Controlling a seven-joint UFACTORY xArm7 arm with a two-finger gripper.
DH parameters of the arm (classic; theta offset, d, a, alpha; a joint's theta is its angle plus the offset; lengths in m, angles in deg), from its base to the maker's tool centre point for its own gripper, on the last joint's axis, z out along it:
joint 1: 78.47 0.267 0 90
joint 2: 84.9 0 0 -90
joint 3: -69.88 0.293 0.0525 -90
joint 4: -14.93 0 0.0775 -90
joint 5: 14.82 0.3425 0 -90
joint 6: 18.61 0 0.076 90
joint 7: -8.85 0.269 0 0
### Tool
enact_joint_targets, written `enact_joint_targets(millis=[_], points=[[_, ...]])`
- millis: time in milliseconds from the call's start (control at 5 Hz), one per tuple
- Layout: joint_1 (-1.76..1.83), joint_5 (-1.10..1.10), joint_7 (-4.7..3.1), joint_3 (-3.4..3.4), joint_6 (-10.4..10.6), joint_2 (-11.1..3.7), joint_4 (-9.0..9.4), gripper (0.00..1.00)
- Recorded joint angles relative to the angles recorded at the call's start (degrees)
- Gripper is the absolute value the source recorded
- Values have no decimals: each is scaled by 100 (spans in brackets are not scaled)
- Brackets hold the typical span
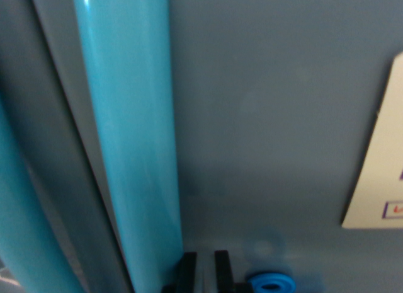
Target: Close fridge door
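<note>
Wrist view, fridge door (pixel 271 104): grey panel filling most of the frame, very close to the camera.
Wrist view, door handle (pixel 129 135): turquoise vertical bar, just left of the panel's centre.
Wrist view, second handle (pixel 19 224): turquoise bar at the view's left edge, beyond a dark seam (pixel 69 129).
Wrist view, label (pixel 381 160): cream sticker at the view's right, print blurred.
Wrist view, hand (pixel 204 271): two black fingers at the bottom edge, nearly together with a thin gap, pinching nothing; blue fitting (pixel 272 283) beside them.
Progress: door looks nearly or fully shut, judging by the narrow seam; final press possibly left.
Containers: fridge interior hidden; contents cannot be told.
</note>
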Motion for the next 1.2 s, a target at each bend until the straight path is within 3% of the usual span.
enact_joint_targets(millis=[200, 1200], points=[[0, 0, 0, 14, 1, -147, -152, 100], [0, 0, 0, 24, 1, -210, -215, 100]])
